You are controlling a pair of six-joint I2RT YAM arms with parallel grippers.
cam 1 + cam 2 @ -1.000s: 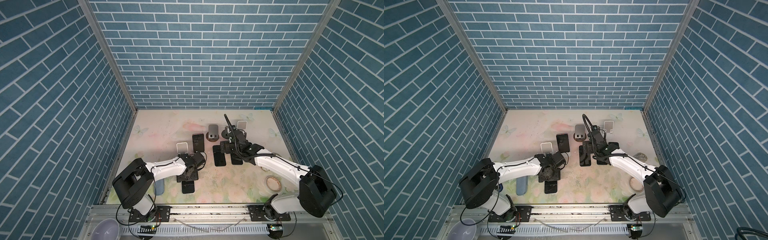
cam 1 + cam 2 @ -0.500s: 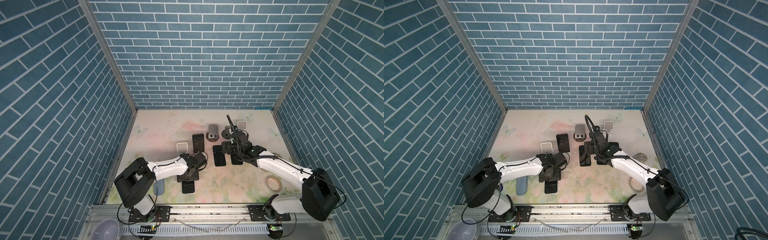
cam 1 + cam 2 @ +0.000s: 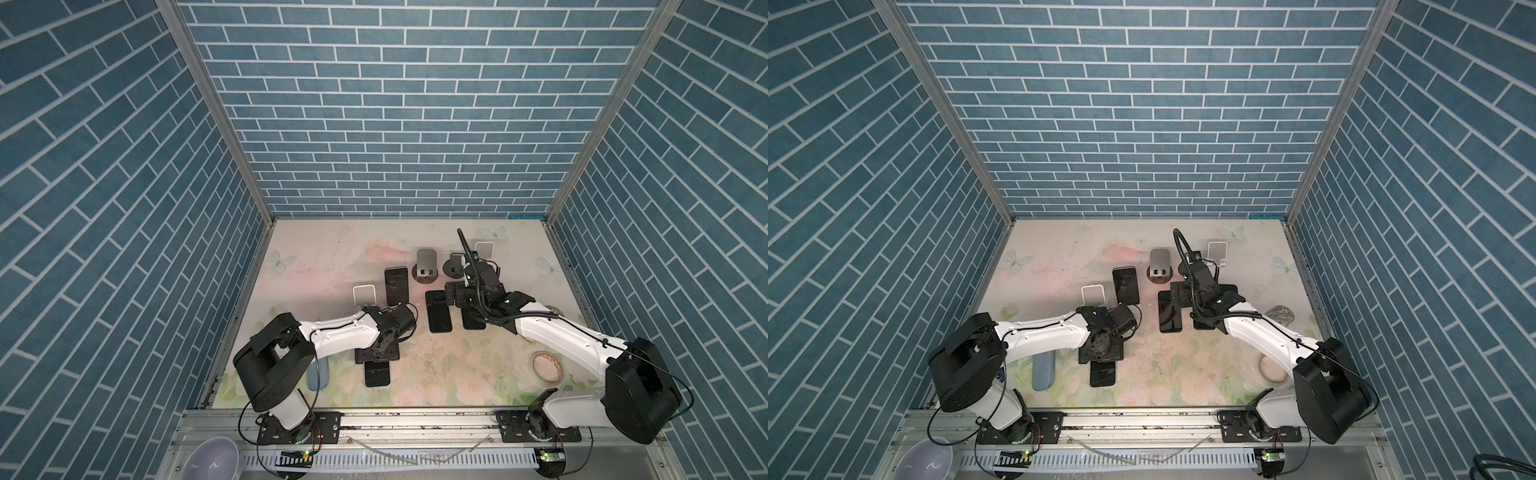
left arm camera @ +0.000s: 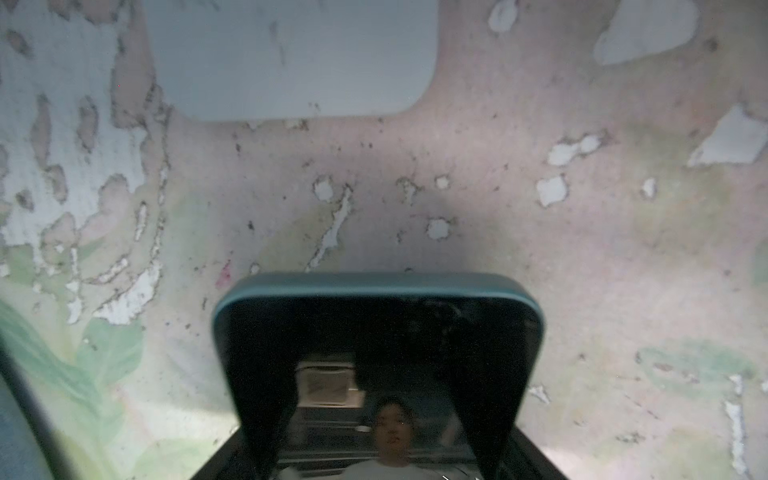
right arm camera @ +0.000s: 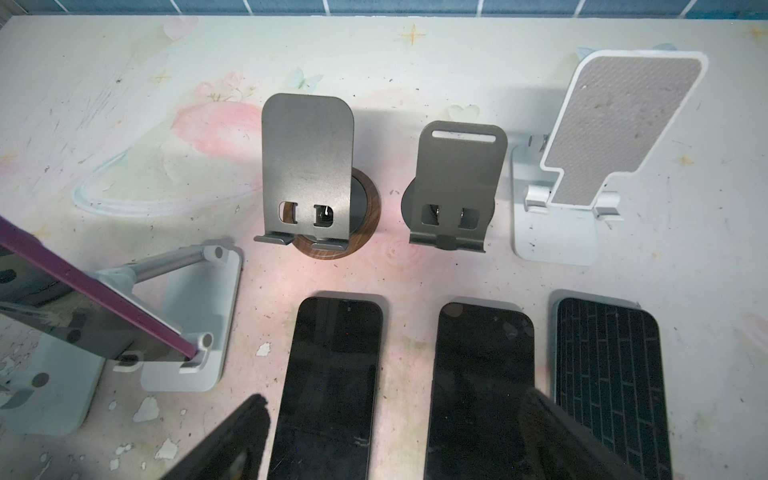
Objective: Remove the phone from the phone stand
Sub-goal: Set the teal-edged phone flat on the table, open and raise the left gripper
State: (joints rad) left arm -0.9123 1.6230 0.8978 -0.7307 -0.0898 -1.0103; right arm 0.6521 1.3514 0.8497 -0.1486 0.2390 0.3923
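The left pincer [image 3: 377, 353] covers the near phone's [image 3: 377, 372] far end, so its grip cannot be judged. In the right wrist view, three flat phones [image 5: 328, 386] run off the frame edge.

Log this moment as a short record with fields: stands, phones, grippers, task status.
stands empty: wood-base stand, dark round-base stand, white padded stand
stand occupied: silver stand holding a tilted purple-edged phone
phones lying flat: three in a row in the right wrist view; teal-edged phone under the left gripper
left gripper: at the teal-edged phone; grip unclear
right gripper: open over the row
task status: one phone not yet removed
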